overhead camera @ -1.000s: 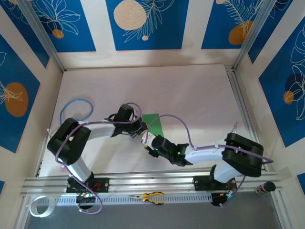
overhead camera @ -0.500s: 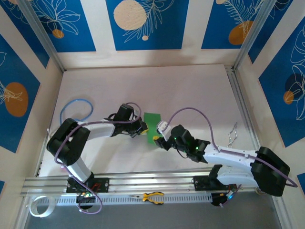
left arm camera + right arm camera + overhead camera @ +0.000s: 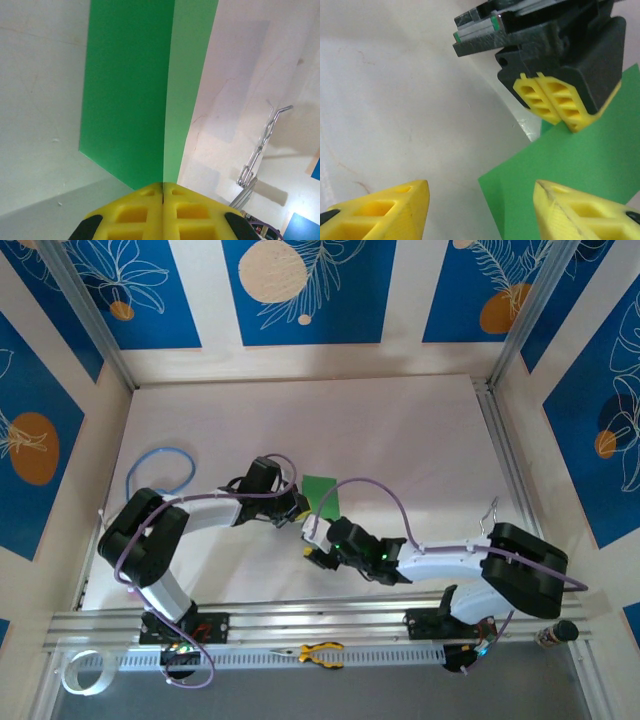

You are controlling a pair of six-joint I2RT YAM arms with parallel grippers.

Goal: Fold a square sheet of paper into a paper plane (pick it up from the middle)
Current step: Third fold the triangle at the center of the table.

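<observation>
My left claw [image 3: 163, 186] is clamped on the edge of the thin bright green square paper sheet [image 3: 127, 90], surely light and floppy, whose corner just ahead of my empty, half-spread right claw [image 3: 480, 189] invites a gentle pinch.

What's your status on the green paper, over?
Left gripper shut on the green paper, pinching its crease. Right gripper open, facing the paper's corner. Paper seen between them.

Bright, even light; soft wrist-view blur
</observation>
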